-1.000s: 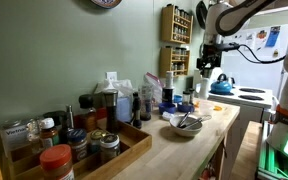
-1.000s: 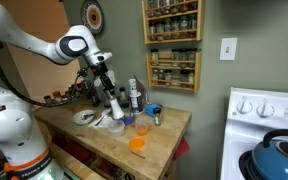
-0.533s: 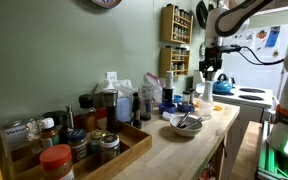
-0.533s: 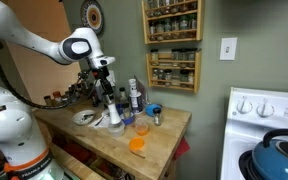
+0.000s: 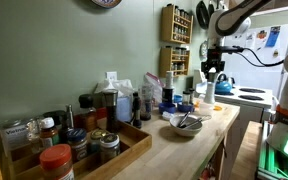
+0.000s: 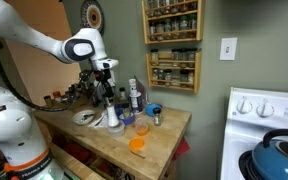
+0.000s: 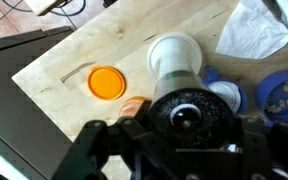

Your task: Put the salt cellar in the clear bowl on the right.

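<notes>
Butcher-block counter (image 7: pixel 74 50) lies bare toward its edge; fingers (image 6: pixel 105 88) grip the upright salt cellar (image 7: pixel 176 62).

My arm (image 6: pixel 42 42) is glossy white, built of fat rounded segments, with a dark ring around a pale cap at one joint. My base (image 6: pixel 9 115) is a bulky white shell. My gripper (image 6: pixel 110 96) is matte black; in the wrist view it surrounds the salt cellar's round top.
</notes>
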### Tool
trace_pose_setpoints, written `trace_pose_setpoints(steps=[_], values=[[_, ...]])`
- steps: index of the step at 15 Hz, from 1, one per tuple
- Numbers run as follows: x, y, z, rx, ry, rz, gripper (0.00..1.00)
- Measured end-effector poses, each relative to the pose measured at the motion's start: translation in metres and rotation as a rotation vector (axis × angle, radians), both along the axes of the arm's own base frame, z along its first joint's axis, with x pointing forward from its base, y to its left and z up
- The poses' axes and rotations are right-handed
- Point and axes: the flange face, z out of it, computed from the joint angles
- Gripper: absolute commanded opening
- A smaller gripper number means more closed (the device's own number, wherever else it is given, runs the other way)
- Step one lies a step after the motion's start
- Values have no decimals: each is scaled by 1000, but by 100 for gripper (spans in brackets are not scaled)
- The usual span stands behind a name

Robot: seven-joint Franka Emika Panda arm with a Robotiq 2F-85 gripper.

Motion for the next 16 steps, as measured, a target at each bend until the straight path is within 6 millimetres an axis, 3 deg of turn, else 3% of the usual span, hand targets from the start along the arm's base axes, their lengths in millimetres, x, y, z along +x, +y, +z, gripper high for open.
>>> trace_pose_setpoints(steps=[8,16], values=[[5,2,-2,-4,-23,-8,37],[11,3,-18,-21,9,-14,37]])
